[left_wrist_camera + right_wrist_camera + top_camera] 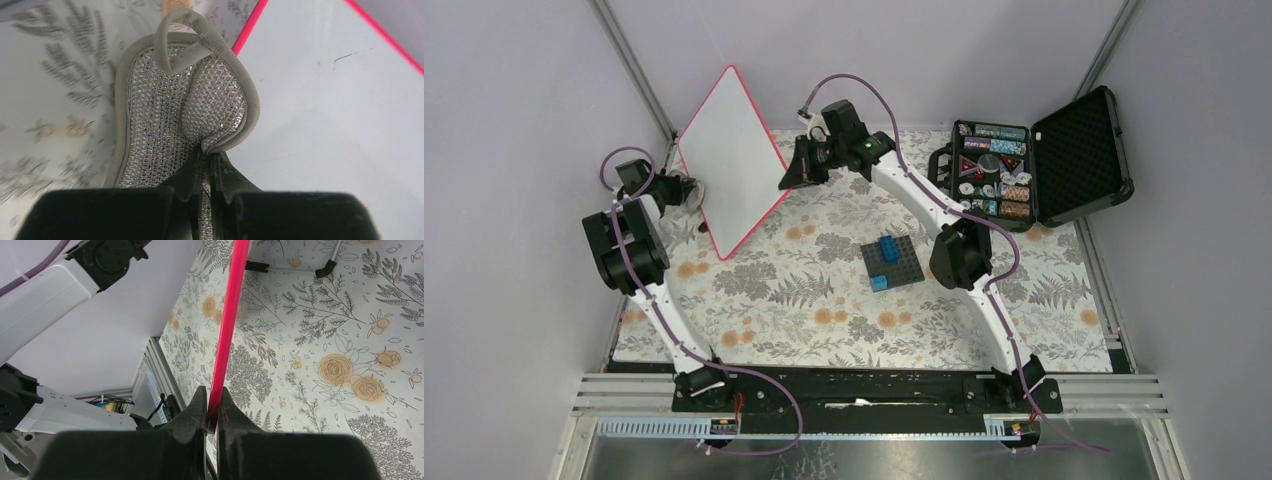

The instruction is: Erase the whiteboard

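Observation:
The whiteboard (732, 160), white with a thin red-pink frame, stands tilted on a corner at the back left of the table. My right gripper (792, 176) is shut on its right edge; the right wrist view shows the frame (227, 335) clamped between the fingers. My left gripper (686, 191) is shut on a silver mesh sponge (175, 115) with a grey border and loop, held by the board's left edge. The board face (330, 130) looks white with a faint small mark near the top.
A dark brick baseplate (892, 262) with blue bricks lies mid-table. An open black foam-lined case (1024, 170) with small items stands at the back right. A floral cloth (824, 310) covers the table. Walls close in on both sides.

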### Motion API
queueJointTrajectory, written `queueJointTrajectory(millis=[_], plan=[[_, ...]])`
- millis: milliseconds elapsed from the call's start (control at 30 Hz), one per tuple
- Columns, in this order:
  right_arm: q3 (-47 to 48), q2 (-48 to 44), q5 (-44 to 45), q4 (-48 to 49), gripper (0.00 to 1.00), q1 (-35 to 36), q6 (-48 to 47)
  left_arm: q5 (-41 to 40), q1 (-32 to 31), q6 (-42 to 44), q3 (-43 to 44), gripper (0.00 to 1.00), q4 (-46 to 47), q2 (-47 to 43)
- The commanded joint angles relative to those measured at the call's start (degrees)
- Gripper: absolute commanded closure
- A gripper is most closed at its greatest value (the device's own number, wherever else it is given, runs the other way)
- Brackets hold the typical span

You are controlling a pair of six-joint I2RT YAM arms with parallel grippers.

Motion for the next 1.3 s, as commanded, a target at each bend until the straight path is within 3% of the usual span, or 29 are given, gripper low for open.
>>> queueJointTrajectory(millis=[0, 133, 400, 500, 633, 833, 967, 1067, 1167, 1267], plan=[[1.7, -1.7, -10.8, -3.2, 1.00, 1.1, -4.5, 1.5, -3.6, -5.7, 4.7, 1.00, 11.1, 6.0], [1.6, -1.4, -10.3, -2.9, 1.00, 1.0, -4.8, 3.7, -5.2, -7.1, 4.7, 1.00, 8.3, 5.6], [-0.8, -2.4, -9.6, -1.5, 1.00, 1.0, -5.5, 2.4, -8.1, -12.7, -19.2, 1.00, 13.8, -9.3], [-5.5, -5.0, -9.8, 1.1, 1.00, 1.0, -5.5, 1.0, -6.6, -13.7, -22.9, 1.00, 17.1, -12.4], [-8.4, -6.3, -10.5, 3.2, 1.00, 1.1, -4.9, -0.7, -4.9, -13.4, -18.8, 1.00, 21.0, -10.5], [-8.7, -6.3, -10.7, 3.2, 1.00, 1.2, -4.6, -0.3, -3.1, -15.6, -5.4, 1.00, 26.3, 0.9], [-8.2, -5.8, -11.3, 3.2, 1.00, 1.4, -4.3, -1.7, -3.1, -13.6, 4.5, 1.00, 23.7, 6.2], [-7.6, -5.4, -11.5, 3.2, 1.00, 1.6, -4.1, -3.7, -3.0, -13.6, 7.1, 1.00, 24.2, 8.4], [-7.3, -5.3, -11.4, 3.1, 1.00, 1.8, -4.1, -0.4, -3.1, -14.5, 10.7, 1.00, 24.1, 12.0], [-7.3, -5.3, -11.0, 3.1, 1.00, 1.8, -4.0, 0.4, -3.7, -14.7, 7.3, 1.00, 26.2, 11.2]])
